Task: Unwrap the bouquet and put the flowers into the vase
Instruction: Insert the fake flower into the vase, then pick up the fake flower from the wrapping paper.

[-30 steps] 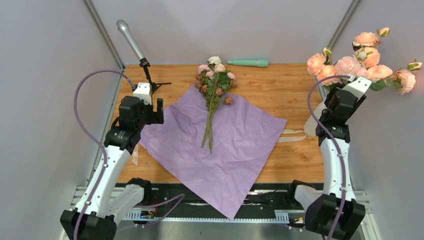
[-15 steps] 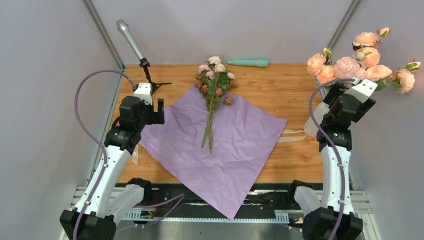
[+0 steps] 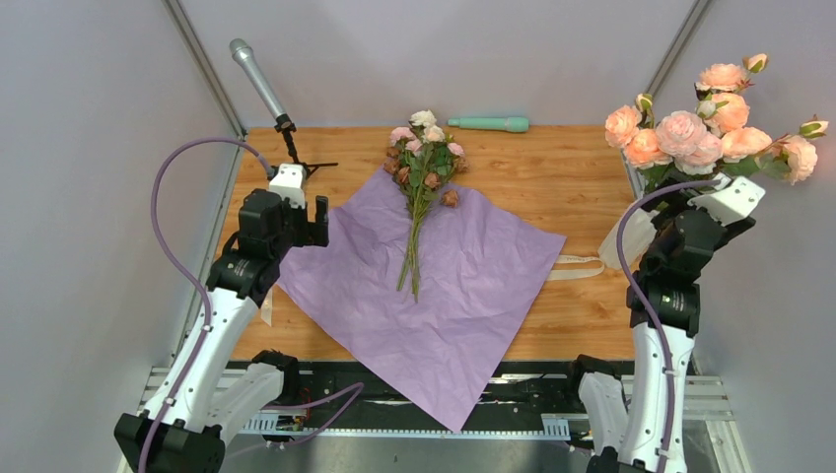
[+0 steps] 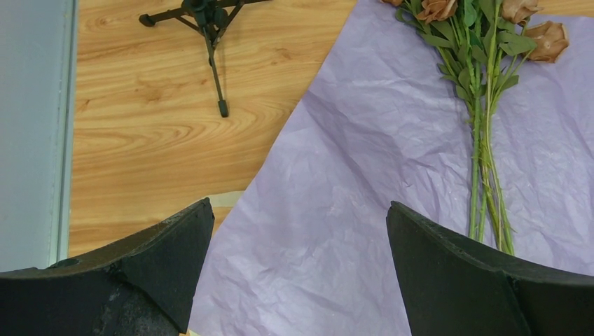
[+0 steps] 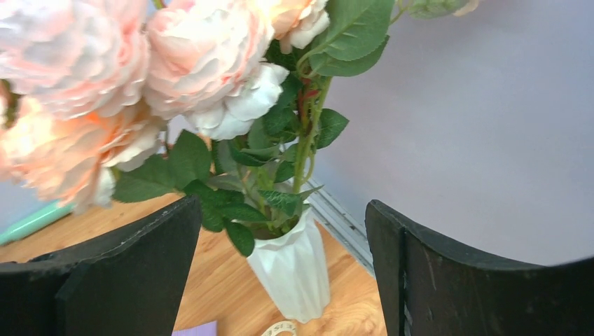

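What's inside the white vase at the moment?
Big peach roses on leafy stems fill the mouth of the vase. Their lower stems are hidden by its wall, so spare room cannot be judged. The small flowers lie on the purple paper.

1 vase [image 5: 291,269], 1 purple paper sheet [image 3: 463,286], 1 microphone [image 3: 256,79], 1 mint cylinder [image 3: 490,124].

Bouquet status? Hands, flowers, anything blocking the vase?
Left hand open, empty, over paper edge. Right hand open, empty, facing vase. Flowers loose on flat paper, unwrapped. Peach roses crowd the vase mouth.
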You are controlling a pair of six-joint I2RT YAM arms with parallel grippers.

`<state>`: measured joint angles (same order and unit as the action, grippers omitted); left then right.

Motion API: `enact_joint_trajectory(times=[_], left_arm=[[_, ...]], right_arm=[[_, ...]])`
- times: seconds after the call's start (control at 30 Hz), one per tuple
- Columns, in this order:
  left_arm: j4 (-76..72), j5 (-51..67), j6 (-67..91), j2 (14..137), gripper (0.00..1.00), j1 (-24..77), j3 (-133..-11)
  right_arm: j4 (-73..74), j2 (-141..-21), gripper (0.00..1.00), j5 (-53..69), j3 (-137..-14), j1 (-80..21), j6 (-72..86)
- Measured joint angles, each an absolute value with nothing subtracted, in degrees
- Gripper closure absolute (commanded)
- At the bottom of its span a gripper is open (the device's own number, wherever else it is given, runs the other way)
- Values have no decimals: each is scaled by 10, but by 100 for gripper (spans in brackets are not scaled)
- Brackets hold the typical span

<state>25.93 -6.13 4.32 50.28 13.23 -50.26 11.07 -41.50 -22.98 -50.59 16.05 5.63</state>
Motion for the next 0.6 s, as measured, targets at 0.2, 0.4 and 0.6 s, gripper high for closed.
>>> enact_joint_trajectory(times=[0.2,0.4,0.6], left_arm=[[259,-61,44,501,2,135,-502],[259,-48,51,502,3,141,-500],[252,-23,84,522,5,170,-500]], right_arm=[[167,-390,15,-155,-537,160,85],[215,-392,16,-57,-599,132,96],[236,-413,16,-13,-641,24,97]])
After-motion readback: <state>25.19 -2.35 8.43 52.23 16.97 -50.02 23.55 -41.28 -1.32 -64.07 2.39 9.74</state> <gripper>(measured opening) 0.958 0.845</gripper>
